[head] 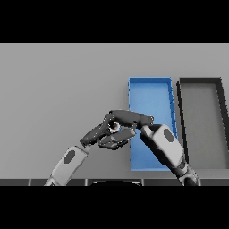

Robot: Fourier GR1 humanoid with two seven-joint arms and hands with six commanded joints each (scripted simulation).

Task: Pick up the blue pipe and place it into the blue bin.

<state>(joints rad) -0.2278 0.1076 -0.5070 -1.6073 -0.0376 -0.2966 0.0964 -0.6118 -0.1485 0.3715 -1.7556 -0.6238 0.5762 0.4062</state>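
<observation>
While the right hand (127,118) and left hand (112,136) overlap beside the blue bin (150,89), the pipe's end is discernible between their fingers.

Plain grey table (53,89) fills view, evenly lit.

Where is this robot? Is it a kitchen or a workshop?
Probably a sorting or work bench, not a kitchen. There's just a plain grey table with a blue bin and a dark bin side by side, and no kitchen things.

No readable text, labels or numbers anywhere.
</observation>
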